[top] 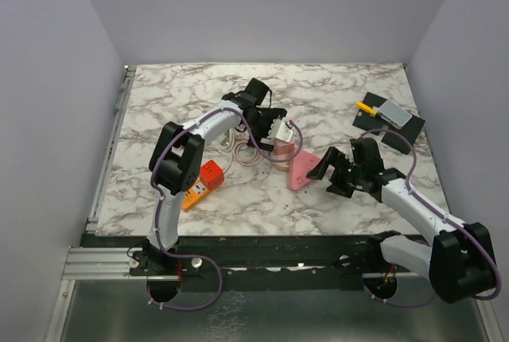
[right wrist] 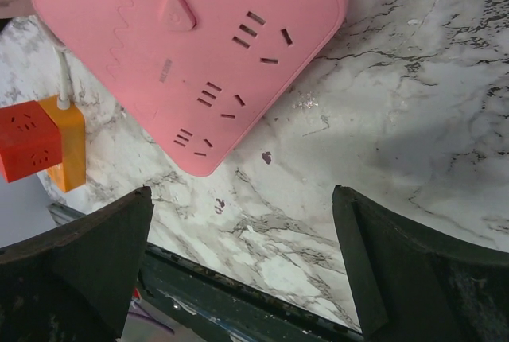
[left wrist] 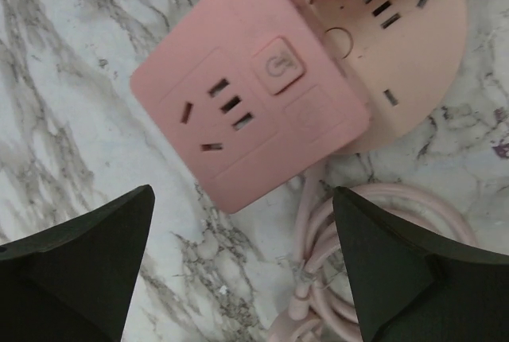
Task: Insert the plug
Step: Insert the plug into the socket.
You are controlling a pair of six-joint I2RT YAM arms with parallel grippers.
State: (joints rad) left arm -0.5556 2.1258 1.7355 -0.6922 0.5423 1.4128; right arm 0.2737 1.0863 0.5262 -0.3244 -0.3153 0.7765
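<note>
1. The left gripper [left wrist: 242, 227] hangs released, its fingers spread wide with nothing between them. It sits above the square pink socket block [left wrist: 246, 95].
2. That block sits raised off the counter [left wrist: 71, 79] with its holes facing up, probably so a plug can go in from above. A paler pink socket [left wrist: 413, 48] touches its far corner and seems to sit partly under it.
3. A coiled pink cable [left wrist: 318, 278] rests just beside the block, right under the left gripper's reach.
4. The right gripper [right wrist: 242, 207] is also released and empty. It hovers near the triangular pink strip [right wrist: 199, 48], well placed to steady it if needed.
5. An orange adapter [right wrist: 24, 143] on a white lead lies to the left of the strip, apart from the work.
6. I cannot pick out the plug for certain. It is probably at the end of the coiled cable, hidden among the loops. Neither gripper holds it, so the insertion looks not yet begun.
</note>
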